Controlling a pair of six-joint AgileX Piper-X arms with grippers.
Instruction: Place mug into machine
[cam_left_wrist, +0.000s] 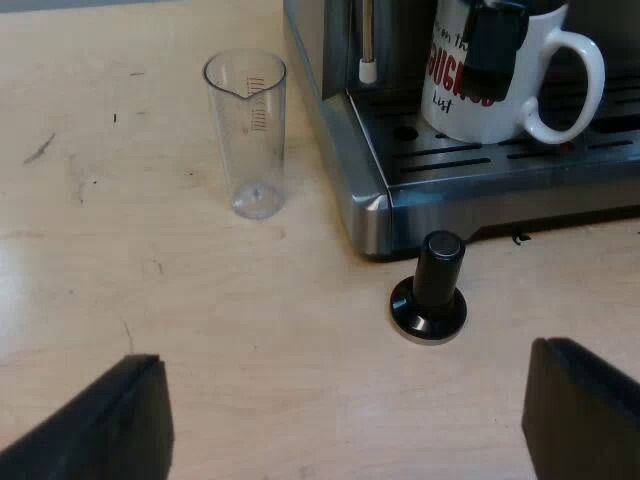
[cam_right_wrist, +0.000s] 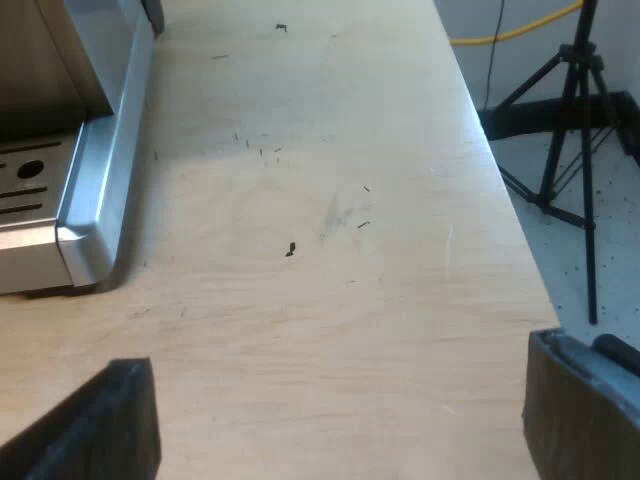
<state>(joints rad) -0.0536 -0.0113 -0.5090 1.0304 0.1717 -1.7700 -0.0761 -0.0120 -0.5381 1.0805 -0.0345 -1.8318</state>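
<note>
Mug (cam_left_wrist: 495, 120): white, red lettering, upright on the slotted drip tray (cam_left_wrist: 500, 160) of the espresso machine (cam_left_wrist: 340, 150), handle turned away from the steam wand (cam_left_wrist: 367, 40). A dark part hangs in front of its upper wall; what it is cannot be told.

Left claw (cam_left_wrist: 345, 400): released, fingers wide apart, nothing between them, over the bare counter (cam_left_wrist: 150, 300) short of the machine's front.

Right claw (cam_right_wrist: 335, 400): released, empty, over open counter beside the machine's corner (cam_right_wrist: 95, 180), well apart from the mug.

Other items: measuring glass (cam_left_wrist: 248, 130), clear, upright, near the machine's side; tamper (cam_left_wrist: 432, 290), black knob, standing just beside the tray's front corner; tripod (cam_right_wrist: 575, 150) on the floor past the counter edge.

Step in hand, by judgement: placement looks done, mug seated and free of both claws. Next move calls only for keeping both arms clear of tamper and glass; no regrasp appears needed.
</note>
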